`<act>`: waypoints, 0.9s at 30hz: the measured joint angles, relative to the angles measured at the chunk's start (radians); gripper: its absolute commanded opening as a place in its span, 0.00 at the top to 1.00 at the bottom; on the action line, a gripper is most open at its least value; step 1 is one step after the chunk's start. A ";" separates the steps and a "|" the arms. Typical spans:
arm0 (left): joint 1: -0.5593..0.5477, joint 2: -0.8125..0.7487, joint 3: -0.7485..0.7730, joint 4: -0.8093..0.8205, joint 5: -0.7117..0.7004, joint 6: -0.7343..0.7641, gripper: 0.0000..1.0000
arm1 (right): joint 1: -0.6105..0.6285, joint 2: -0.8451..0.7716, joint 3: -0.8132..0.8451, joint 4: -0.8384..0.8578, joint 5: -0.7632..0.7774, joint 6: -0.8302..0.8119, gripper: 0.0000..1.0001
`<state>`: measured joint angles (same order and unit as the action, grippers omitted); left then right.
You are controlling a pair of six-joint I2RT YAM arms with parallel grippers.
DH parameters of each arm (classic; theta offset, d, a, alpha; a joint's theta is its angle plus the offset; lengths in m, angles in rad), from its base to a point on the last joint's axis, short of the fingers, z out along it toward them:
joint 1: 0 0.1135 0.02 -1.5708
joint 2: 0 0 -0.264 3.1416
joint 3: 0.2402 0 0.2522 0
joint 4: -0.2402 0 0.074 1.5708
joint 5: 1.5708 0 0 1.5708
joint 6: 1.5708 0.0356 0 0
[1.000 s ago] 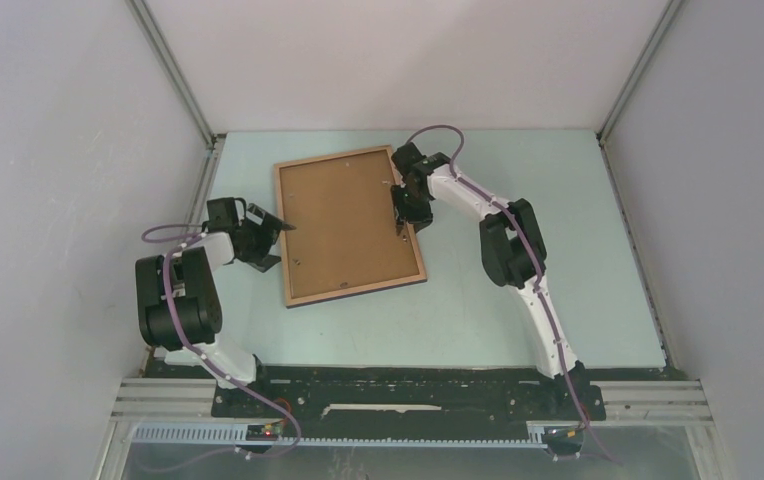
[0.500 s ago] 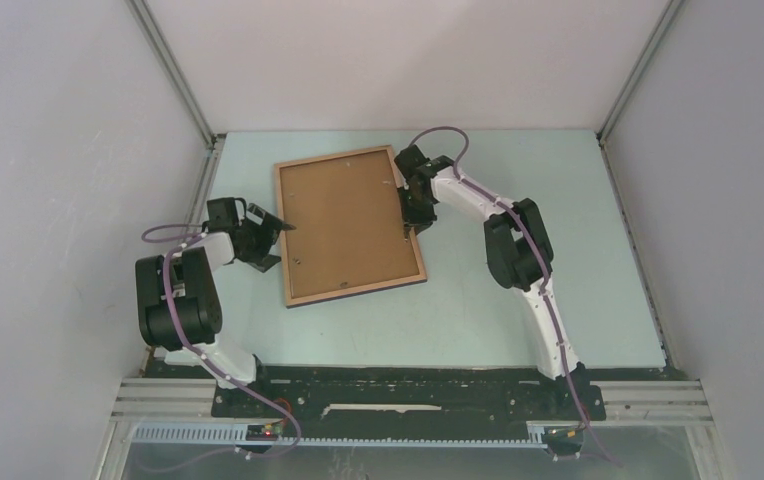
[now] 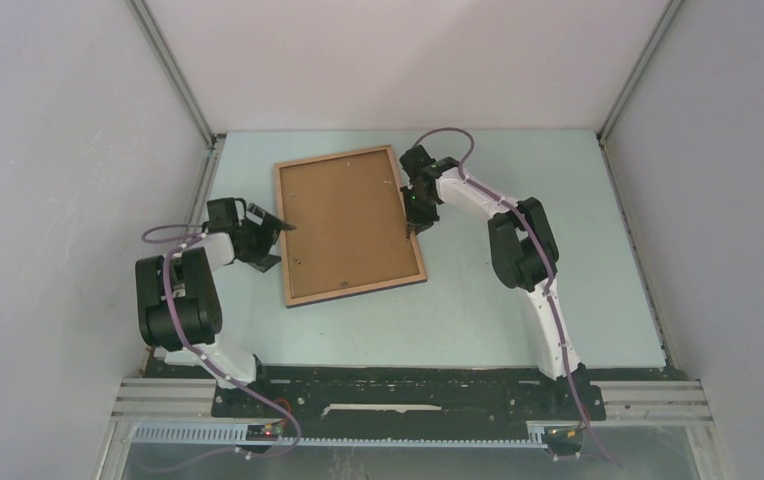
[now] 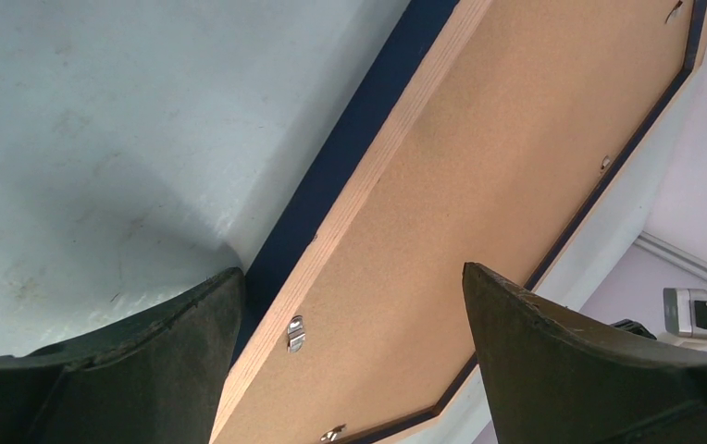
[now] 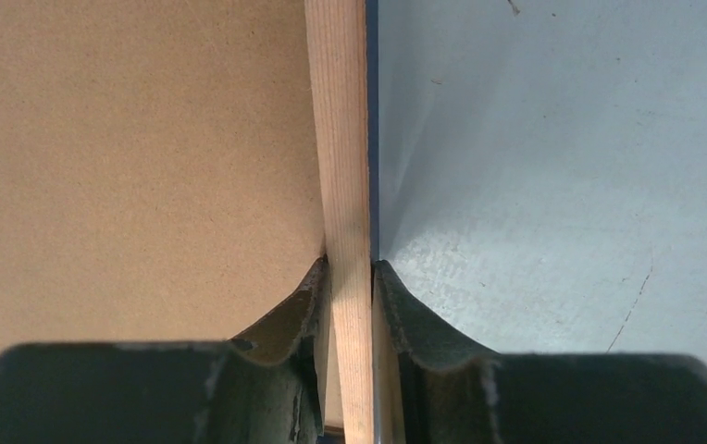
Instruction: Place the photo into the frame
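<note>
Shifts slightly right since a second ago, off the photo (image 3: 343, 220) onto the right rail of the frame (image 3: 358, 288), with right gripper (image 5: 348, 268) clenched on that wooden rail. Lies flat, brown back up inside the frame, on the table (image 3: 478, 320) toward the far side. Hangs released at the left rail, left gripper (image 4: 350, 277) spread wide.
</note>
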<state>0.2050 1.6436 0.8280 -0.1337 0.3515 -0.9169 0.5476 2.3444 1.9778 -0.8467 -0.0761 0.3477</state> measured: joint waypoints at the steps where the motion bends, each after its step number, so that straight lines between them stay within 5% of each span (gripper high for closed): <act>1: 0.000 -0.002 -0.003 0.003 0.000 0.000 0.05 | -0.003 -0.006 -0.012 0.011 -0.007 0.001 0.68; 4: 0.000 -0.003 -0.005 0.008 0.000 0.000 0.05 | -0.010 -0.022 -0.043 0.037 -0.019 0.019 0.51; 11: 0.000 -0.004 -0.009 0.014 0.002 -0.003 0.05 | -0.003 -0.043 -0.086 0.040 -0.030 0.045 0.47; 15: 0.000 -0.004 -0.009 0.015 0.002 -0.008 0.05 | 0.009 -0.036 -0.052 -0.009 -0.010 0.045 0.60; 21: 0.000 -0.006 -0.012 0.020 0.001 -0.010 0.05 | 0.005 -0.032 -0.032 -0.042 0.009 0.042 0.98; 27: 0.000 -0.008 -0.016 0.024 0.001 -0.010 0.05 | -0.005 -0.031 -0.032 -0.042 -0.016 0.030 0.96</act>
<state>0.2050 1.6360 0.8124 -0.1101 0.3523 -0.9272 0.5426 2.3135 1.9453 -0.8886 -0.0925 0.3779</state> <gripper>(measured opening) 0.943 0.036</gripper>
